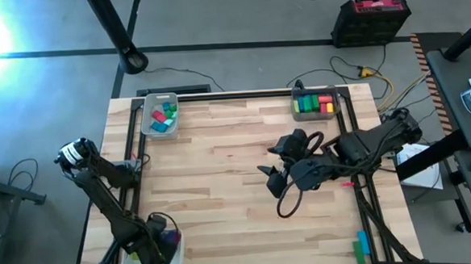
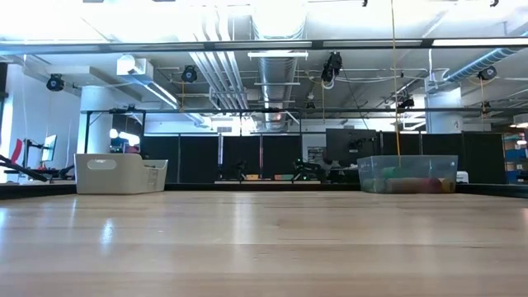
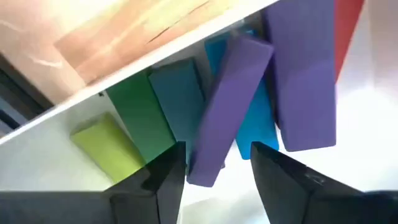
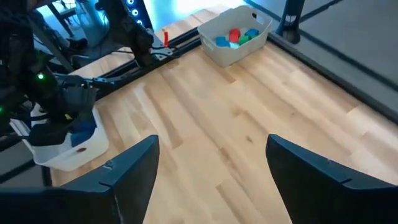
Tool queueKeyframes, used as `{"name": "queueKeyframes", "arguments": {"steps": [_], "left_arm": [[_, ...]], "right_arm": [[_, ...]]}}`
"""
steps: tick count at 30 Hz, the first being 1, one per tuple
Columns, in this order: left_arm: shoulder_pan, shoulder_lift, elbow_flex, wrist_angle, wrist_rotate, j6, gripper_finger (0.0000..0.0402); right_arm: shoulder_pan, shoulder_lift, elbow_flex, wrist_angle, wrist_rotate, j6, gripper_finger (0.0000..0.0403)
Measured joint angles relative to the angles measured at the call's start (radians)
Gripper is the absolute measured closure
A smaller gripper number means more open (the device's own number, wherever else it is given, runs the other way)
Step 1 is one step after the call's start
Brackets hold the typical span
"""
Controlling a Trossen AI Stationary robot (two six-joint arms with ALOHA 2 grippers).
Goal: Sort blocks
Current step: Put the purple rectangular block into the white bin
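My left gripper [image 3: 217, 152] is open and reaches down into the white tray [image 1: 176, 263] at the table's near left corner. That tray holds several blocks: two purple bars [image 3: 230, 106], plus green [image 3: 140, 118], teal, blue, yellow-green [image 3: 109, 149] and red ones. The lower end of one purple bar lies between the fingers. My right gripper [image 1: 270, 179] hangs open over bare wood right of the table's middle, holding nothing [image 4: 211, 144]. My left gripper stands with a finger on either side of the purple bar's lower end [image 3: 202, 171]. One finger [image 3: 168, 177] lies close along the bar's side and a gap shows before the other. I cannot tell whether it touches. The bar leans on the other blocks.
A grey tray [image 1: 160, 113] with blue, green and red blocks stands at the far left. A clear tray [image 1: 316, 103] with green, yellow and red blocks stands at the far right. A few loose blocks [image 1: 360, 247] lie beyond the near right edge. The wooden middle [image 1: 221, 173] is bare.
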Motion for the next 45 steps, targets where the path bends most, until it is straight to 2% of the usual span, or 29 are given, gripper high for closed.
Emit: {"name": "queueKeyframes", "arguments": {"steps": [6,8,12,16,20,24,28,35,39,42,45], "left_arm": [[-0.014,0.001,-0.016,-0.001,-0.038,-0.036,0.0258],[-0.014,0.003,-0.026,0.035,-0.038,-0.024,0.0285],[-0.016,0.002,-0.028,0.073,-0.039,-0.002,0.0365],[-0.021,-0.011,-0.024,0.079,-0.05,0.02,0.0363],[-0.021,-0.021,-0.024,0.129,-0.115,0.042,0.0363],[-0.02,-0.022,-0.041,0.139,-0.116,-0.04,0.0355],[-0.02,-0.022,-0.06,0.143,-0.119,-0.046,0.0316],[-0.021,-0.028,-0.039,0.101,-0.111,0.0,0.0221],[-0.021,-0.037,0.003,0.061,-0.147,0.049,0.0189],[-0.02,-0.034,0.005,0.087,-0.163,0.086,0.02],[-0.014,-0.014,-0.001,0.1,-0.163,0.093,0.0252]], "right_arm": [[0.033,0.005,-0.043,0.038,0.0,0.092,0.011],[0.052,0.009,-0.043,0.037,0.0,0.108,0.0108],[0.103,0.031,-0.05,0.033,0.001,0.106,0.0114],[0.156,0.076,-0.059,0.035,-0.001,0.153,0.0126],[0.204,0.133,-0.061,0.035,-0.009,0.249,0.0139],[0.241,0.189,-0.061,0.034,-0.011,0.331,0.0147],[0.27,0.223,-0.062,0.026,-0.041,0.398,0.0146],[0.302,0.257,-0.061,-0.054,-0.23,0.523,0.012],[0.328,0.289,-0.061,-0.18,-0.329,0.653,0.0115],[0.347,0.331,-0.062,-0.261,-0.36,0.692,0.012],[0.356,0.354,-0.064,-0.264,-0.316,0.694,0.013]]}}
